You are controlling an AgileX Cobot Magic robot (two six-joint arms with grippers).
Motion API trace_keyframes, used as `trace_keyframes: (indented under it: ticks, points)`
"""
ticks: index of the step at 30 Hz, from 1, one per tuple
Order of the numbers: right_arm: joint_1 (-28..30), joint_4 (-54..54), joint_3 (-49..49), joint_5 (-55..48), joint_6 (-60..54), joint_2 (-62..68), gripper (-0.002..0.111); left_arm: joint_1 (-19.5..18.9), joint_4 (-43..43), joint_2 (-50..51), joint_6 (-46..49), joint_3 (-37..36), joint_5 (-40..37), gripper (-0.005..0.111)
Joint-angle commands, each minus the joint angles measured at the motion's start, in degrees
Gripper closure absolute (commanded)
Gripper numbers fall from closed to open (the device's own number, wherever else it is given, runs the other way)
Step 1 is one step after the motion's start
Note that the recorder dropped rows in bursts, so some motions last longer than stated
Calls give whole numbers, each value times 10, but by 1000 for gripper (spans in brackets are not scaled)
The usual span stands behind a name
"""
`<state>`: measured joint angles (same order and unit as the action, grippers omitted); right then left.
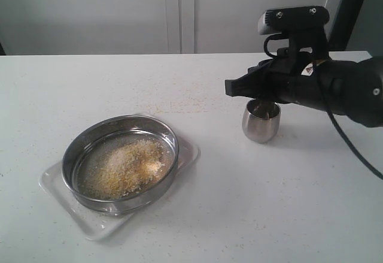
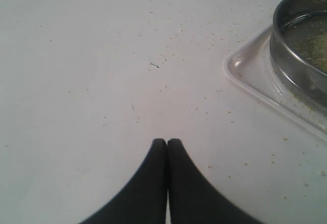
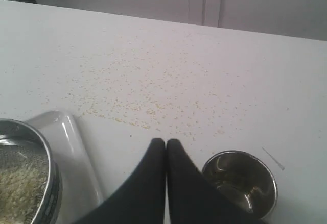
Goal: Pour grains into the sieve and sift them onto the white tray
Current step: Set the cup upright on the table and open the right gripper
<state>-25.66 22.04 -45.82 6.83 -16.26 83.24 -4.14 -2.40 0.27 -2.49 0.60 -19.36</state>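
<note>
The worktop (image 1: 269, 203) is strewn with stray granules. On it the white tray (image 1: 54, 185) is laid, the sieve (image 1: 119, 206) set on top, the grains (image 1: 128, 164) heaped on its mesh. Well apart, a steel cup (image 1: 261, 122) is stood upright beside the right pincer (image 3: 166, 141), which is clenched on nothing. The left pincer (image 2: 167, 141) is likewise clenched and empty.

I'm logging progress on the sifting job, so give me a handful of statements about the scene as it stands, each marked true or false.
1. The sieve sits on the white tray. True.
2. The grains lie heaped inside the sieve. True.
3. The steel cup lies tipped on its side. False: it stands upright on the table.
4. The right pincer grips the cup. False: its jaws are shut on nothing, and the cup stands free.
5. The left pincer is shut and holds nothing. True.
</note>
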Motion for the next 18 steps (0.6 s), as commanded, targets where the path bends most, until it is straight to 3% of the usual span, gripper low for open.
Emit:
trace_keyframes:
  ticks: [1, 18]
  points:
    - [6, 0, -1, -46, -15, -47, 108, 3, -6, -3, 2, -6, -10, 107]
    - [13, -7, -1, -338, -13, -178, 108, 3, -6, -3, 2, -6, -10, 107]
